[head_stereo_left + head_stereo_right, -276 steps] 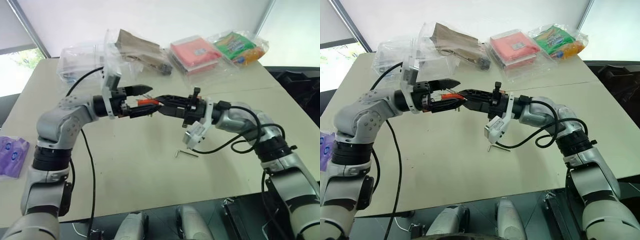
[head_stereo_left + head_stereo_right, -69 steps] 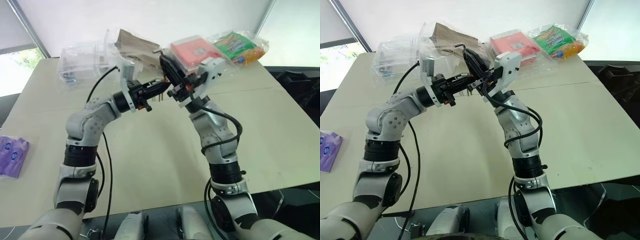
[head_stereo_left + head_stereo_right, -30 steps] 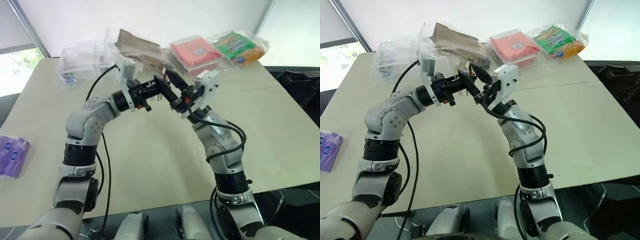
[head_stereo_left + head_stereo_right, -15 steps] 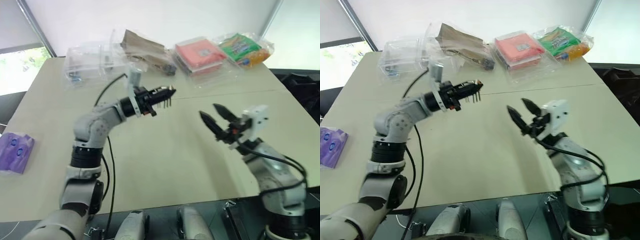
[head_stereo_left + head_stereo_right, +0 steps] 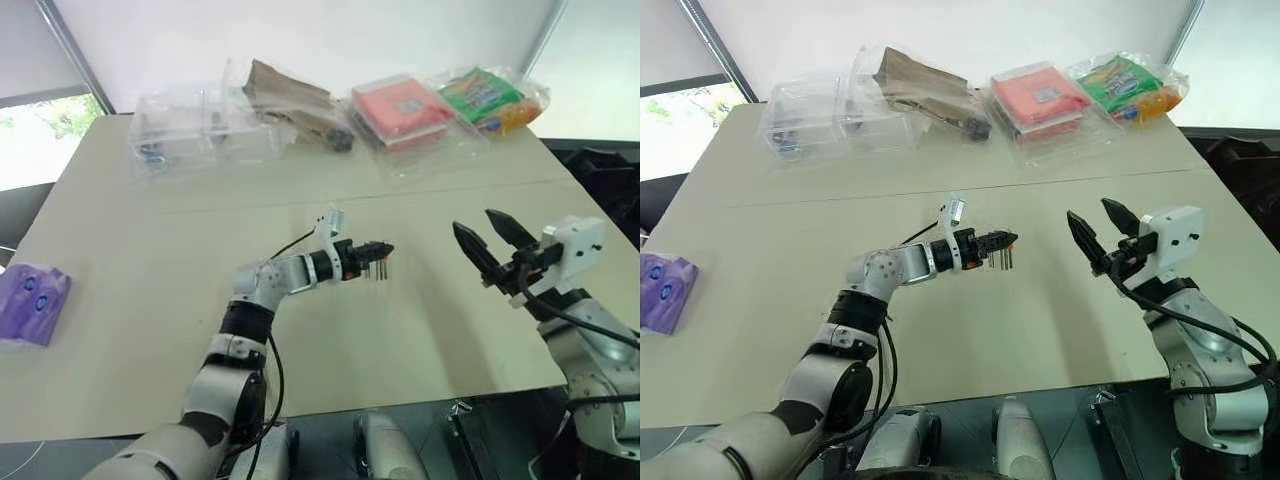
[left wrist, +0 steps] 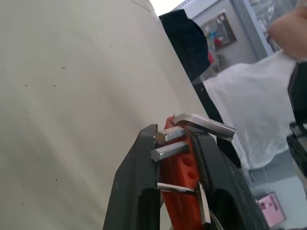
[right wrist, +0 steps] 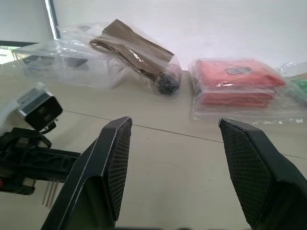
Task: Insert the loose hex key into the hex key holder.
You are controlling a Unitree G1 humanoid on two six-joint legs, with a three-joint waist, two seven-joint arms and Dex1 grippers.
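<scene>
1. Small orange-red plastic hex key holder (image 6: 180, 177), grey keys protruding: pinched in the left claw (image 5: 372, 250), low above the beige bench (image 5: 150, 250).
2. Bent grey metal hex key (image 6: 204, 123): at the holder's tip; probably light, stiff, slippery; best gripped at its bend.
3. Right claw (image 5: 1098, 228): spread, empty, well apart.

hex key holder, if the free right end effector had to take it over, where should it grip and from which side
Probably the orange-red body of the hex key holder, from the end past the left end effector fingertips. The left fingers already clamp its flat sides, and keys protrude below, so avoid that edge. The right end effector is open.
</scene>
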